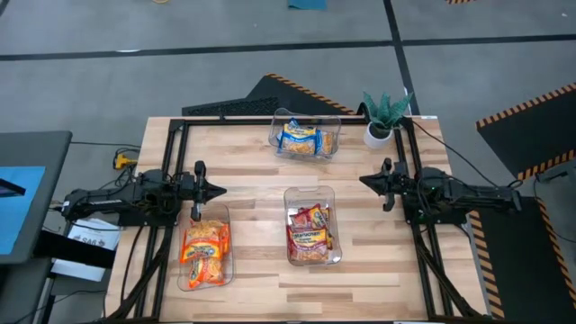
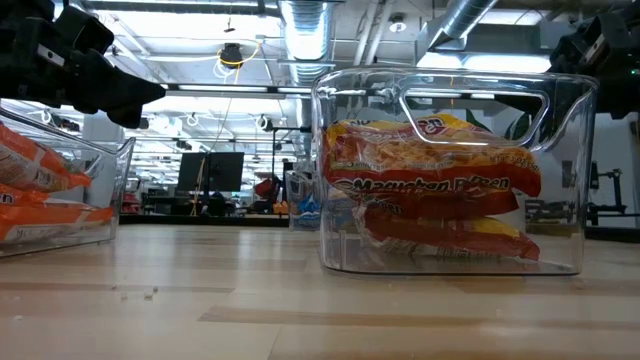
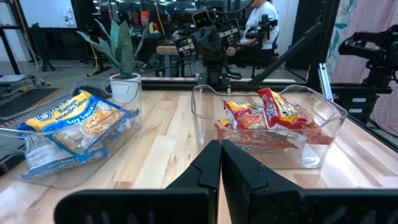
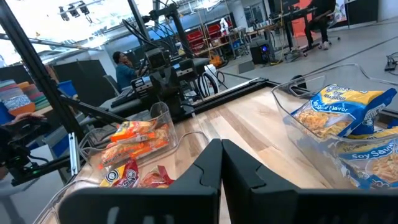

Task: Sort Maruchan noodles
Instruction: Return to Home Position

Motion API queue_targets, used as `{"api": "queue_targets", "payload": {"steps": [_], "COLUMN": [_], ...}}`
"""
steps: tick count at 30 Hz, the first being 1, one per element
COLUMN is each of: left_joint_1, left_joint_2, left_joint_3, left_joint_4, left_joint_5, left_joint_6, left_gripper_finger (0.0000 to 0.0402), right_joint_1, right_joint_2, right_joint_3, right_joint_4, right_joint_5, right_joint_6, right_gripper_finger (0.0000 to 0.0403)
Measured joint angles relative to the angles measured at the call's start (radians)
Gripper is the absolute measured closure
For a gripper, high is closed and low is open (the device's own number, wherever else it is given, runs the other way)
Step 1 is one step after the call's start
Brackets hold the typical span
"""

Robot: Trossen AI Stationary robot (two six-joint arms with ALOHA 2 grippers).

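Note:
Every Maruchan packet lies inside a clear bin. Blue-and-yellow packets (image 1: 299, 138) fill the far bin, red-orange packets (image 1: 310, 236) the middle bin, bright orange packets (image 1: 205, 251) the near-left bin. My left gripper (image 1: 219, 190) is shut and hovers at the table's left side, just beyond the orange bin, pointing right. My right gripper (image 1: 364, 181) is shut and hovers at the right side, pointing left, near the potted plant. Both hold nothing. In the low view the red-orange packets (image 2: 430, 185) sit stacked in their bin.
A small potted green plant (image 1: 383, 117) stands at the far right corner. A black metal frame (image 1: 234, 121) runs along the table's far and side edges. Bare wood (image 1: 252, 207) lies between the bins. People and equipment show in the room behind the table.

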Motion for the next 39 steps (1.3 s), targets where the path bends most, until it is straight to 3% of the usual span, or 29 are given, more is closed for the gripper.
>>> {"api": "queue_targets", "payload": {"steps": [15,39], "left_joint_1": [-0.104,-0.111], "left_joint_2": [0.000,0.002], "left_joint_3": [0.000,0.000], "left_joint_4": [0.000,-0.001], "left_joint_5": [0.000,0.000], "left_joint_6": [0.000,0.000], "left_gripper_finger": [0.0401,0.0401], "right_joint_1": [0.000,0.000], "right_joint_2": [0.000,0.000], "right_joint_3": [0.000,0.000], "right_joint_4": [0.000,0.000], "right_joint_5": [0.000,0.000], "right_joint_6": [0.000,0.000], "right_gripper_finger": [0.0370,0.0370]}}
